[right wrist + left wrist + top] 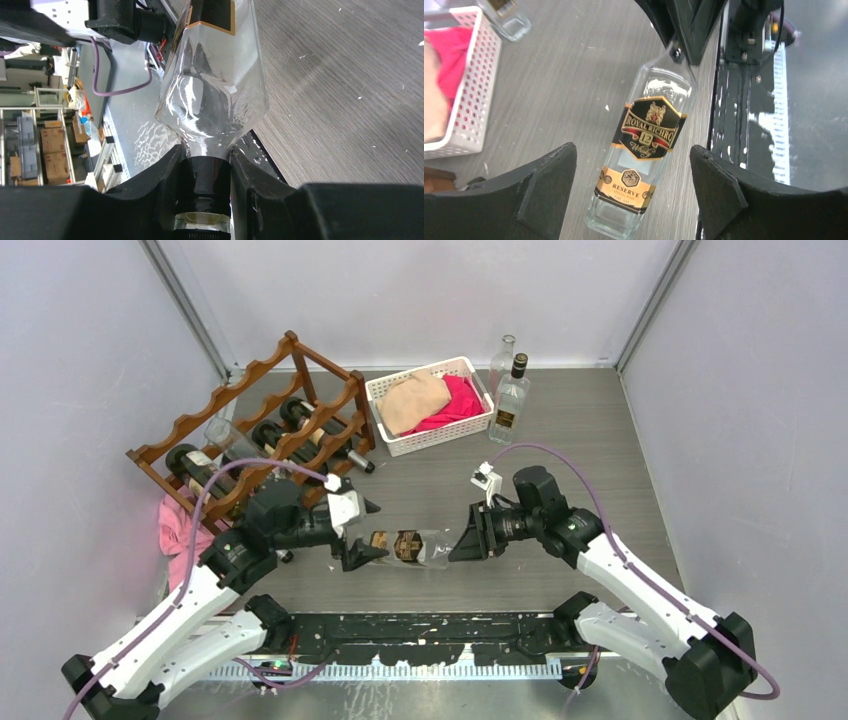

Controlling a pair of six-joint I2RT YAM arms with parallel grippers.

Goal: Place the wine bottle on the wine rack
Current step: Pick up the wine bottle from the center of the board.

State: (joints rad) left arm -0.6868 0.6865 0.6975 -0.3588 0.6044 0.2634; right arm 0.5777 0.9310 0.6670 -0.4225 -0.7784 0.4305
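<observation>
Bottle (405,545) lies level by the table's near edge, centre, between the two grippers. Right gripper (462,544) is clamped on its dark neck. Left gripper (367,533) has its jaws apart, one finger on either side of the base, not touching it. Farther left stands the rack (270,420), with dark bottles (195,465) lying in it. Far centre is a white basket (383,392) of cloths, with upright bottles (510,390) just to its right.

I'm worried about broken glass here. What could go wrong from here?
The right gripper pinches only the neck of the wine bottle; the smooth glass could twist or slip. The left gripper stands open around the body, so a release now may let it fall or roll. The wine rack already holds bottles; a careless insertion might knock them.
</observation>
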